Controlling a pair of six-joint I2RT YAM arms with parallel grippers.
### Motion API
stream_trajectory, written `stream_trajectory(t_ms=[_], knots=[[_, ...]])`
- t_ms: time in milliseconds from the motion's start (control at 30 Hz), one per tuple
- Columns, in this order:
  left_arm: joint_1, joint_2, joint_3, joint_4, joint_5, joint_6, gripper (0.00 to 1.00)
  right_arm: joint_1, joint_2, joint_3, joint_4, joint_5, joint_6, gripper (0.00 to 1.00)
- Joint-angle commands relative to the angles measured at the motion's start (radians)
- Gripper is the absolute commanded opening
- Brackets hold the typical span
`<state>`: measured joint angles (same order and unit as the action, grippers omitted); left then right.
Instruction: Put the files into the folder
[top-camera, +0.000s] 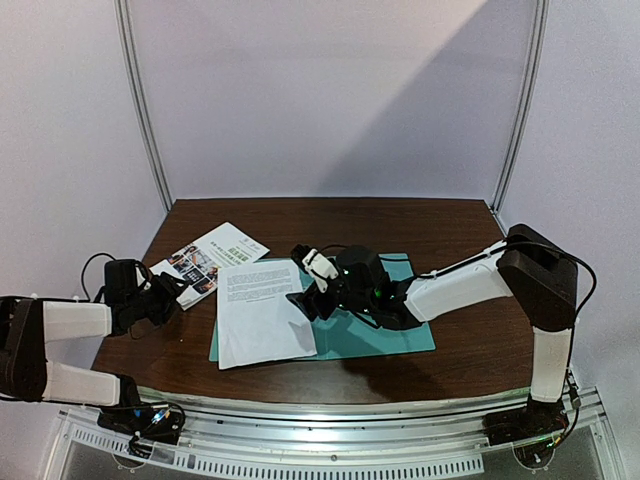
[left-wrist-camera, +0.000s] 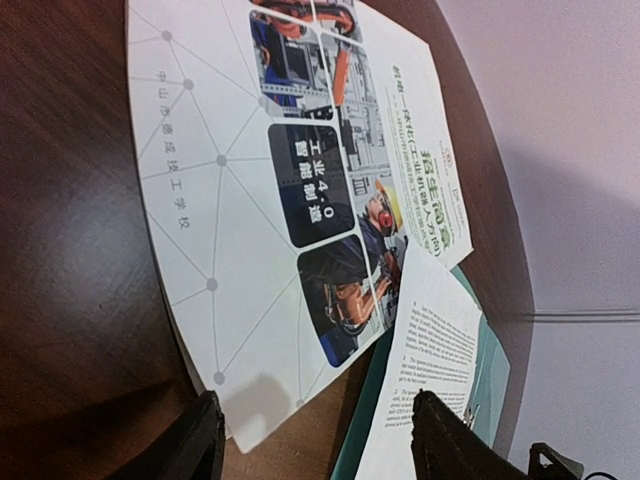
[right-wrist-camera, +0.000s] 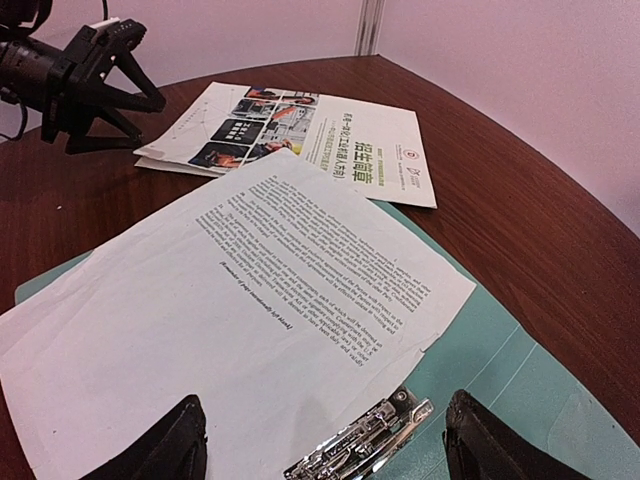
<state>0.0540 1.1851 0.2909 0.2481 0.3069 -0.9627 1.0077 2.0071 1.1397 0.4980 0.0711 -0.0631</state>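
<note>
While the folder (top-camera: 400, 338) lies flat on the table (top-camera: 450, 225), the text sheet (top-camera: 258, 312) sits on top of it and covers its left part. The picture sheet (top-camera: 210, 257) is off the folder, on bare wood at the back left, and the text sheet's far corner just overlaps its edge. The left gripper (left-wrist-camera: 320, 440) is low at the picture sheet's near corner. Its jaws are wide, the corner sits between the fingers, and nothing is pinched. The right gripper (top-camera: 308, 285) hangs over the folder's metal clip (right-wrist-camera: 360, 442) by the text sheet's right edge, jaws wide too, holding nothing.
</note>
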Motion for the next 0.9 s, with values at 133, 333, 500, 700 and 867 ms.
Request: stream_trajectory(t_ms=[133, 333, 500, 700, 867], knots=[[0.01, -0.021, -0.025, -0.024, -0.019, 0.014, 0.64, 0.002, 0.005, 0.032, -0.022, -0.016, 0.019, 0.81], [0.01, -0.021, -0.04, -0.027, -0.009, -0.007, 0.64, 0.002, 0.01, 0.039, -0.032, -0.025, 0.026, 0.81], [0.01, -0.07, -0.094, 0.038, 0.011, -0.067, 0.64, 0.002, 0.01, 0.042, -0.034, -0.028, 0.03, 0.81], [0.01, -0.048, -0.126, 0.139, 0.052, -0.128, 0.64, 0.003, 0.012, 0.046, -0.04, -0.035, 0.035, 0.81], [0.01, -0.036, -0.141, 0.2, 0.062, -0.156, 0.63, 0.004, 0.012, 0.048, -0.044, -0.036, 0.034, 0.81]])
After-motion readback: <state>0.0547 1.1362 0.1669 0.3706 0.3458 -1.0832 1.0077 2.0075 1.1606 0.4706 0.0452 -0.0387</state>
